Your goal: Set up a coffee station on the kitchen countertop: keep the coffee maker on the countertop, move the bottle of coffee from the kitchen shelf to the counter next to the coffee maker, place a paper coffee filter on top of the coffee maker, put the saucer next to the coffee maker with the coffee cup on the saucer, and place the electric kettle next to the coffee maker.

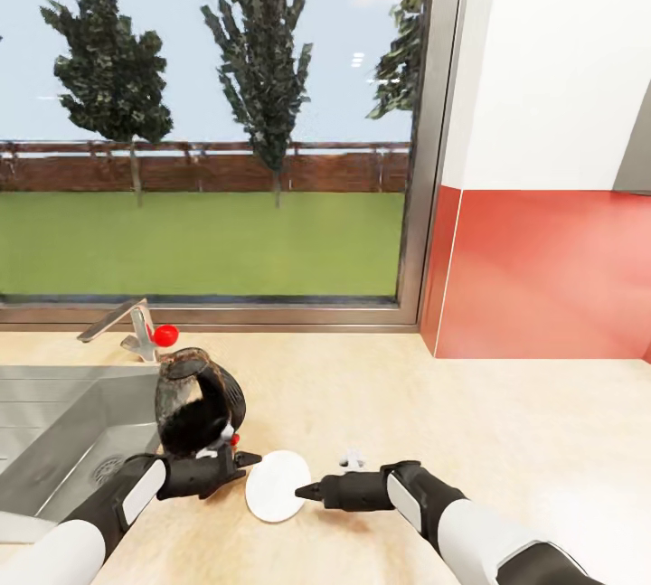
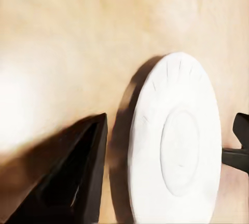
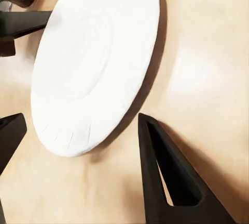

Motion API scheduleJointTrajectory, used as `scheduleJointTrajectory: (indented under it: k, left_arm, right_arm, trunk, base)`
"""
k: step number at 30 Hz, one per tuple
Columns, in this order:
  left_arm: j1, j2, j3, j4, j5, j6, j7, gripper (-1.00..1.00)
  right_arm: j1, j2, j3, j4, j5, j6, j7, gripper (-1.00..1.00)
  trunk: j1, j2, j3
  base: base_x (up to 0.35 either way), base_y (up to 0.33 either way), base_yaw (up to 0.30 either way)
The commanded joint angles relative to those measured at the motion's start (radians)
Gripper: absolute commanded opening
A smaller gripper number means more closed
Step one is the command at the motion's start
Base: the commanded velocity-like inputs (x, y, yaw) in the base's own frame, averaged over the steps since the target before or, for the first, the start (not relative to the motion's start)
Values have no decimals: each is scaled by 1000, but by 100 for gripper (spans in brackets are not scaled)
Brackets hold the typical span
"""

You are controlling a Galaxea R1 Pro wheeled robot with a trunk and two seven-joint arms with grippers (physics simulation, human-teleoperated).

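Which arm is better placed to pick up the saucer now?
Right, probably. The right gripper points straight at the saucer, open fingers at its rim. The left gripper is equally near but crowded against the kettle.

saucer (image 1: 276,485): you have plain white, with faint radial ribbing at the rim
countertop (image 1: 506,422): your surface is pale beige, softly mottled
electric kettle (image 1: 194,404): dark brown-black and glossy, at your 11 o'clock from the saucer
left gripper (image 1: 242,459): black
right gripper (image 1: 303,492): black
tap knob (image 1: 164,334): red
wall panel (image 1: 542,273): red below, white above
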Motion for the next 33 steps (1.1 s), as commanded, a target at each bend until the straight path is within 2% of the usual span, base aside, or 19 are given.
scheduleJointTrajectory:
  k: [1,3,6,19,33]
  left_arm:
    - [3,0,-7,0,1,4,1,100]
    - [4,-3,-7,0,2,4,0,100]
    - [5,-25,-7,-6,3,5,1,100]
    - [4,-53,-10,-17,5,9,-1,100]
    - [5,-65,-10,-17,5,9,-2,100]
  right_arm:
    - [1,0,18,27,-5,13,-2,100]
    - [1,0,18,26,-6,13,-2,100]
    - [2,0,18,27,-6,13,-2,100]
    - [3,0,17,28,-6,13,-2,100]
    - [9,-1,17,26,-9,13,-2,100]
  trunk:
    - [1,0,-1]
    - [1,0,-1]
    - [1,0,-1]
    - [1,0,-1]
    - [1,0,-1]
  base:
    - [0,0,0]
    - [0,0,0]
    - [0,0,0]
    - [0,0,0]
    - [0,0,0]
